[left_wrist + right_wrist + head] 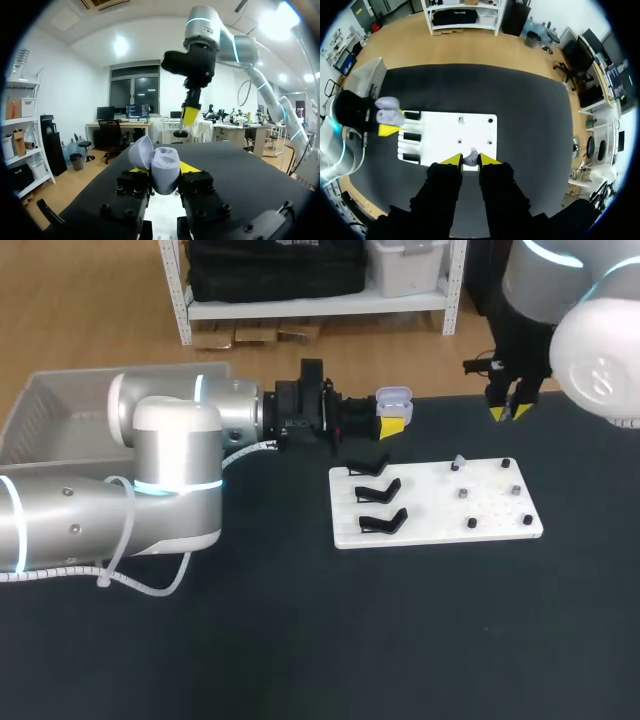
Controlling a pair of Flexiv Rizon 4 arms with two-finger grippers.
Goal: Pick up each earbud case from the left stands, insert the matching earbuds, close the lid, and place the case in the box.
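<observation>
Lavender earbud case (393, 398), lid open, clamped in my left fingers (396, 426) at upper centre; my right fingers (498, 415), upper right, narrowly pinch an earbud (470, 159), and a misaligned descent could drop it onto the counter (400, 640).

Left gripper (166, 171) clamps the earbud case (166, 176) from both sides; case pale lavender, upright between the fingers, lid (141, 152) hinged open and tilted off to one side. Beyond it the black table (245, 167). Right gripper (189, 115) hangs ahead of the case, pointing down, clear of the table surface.
</observation>
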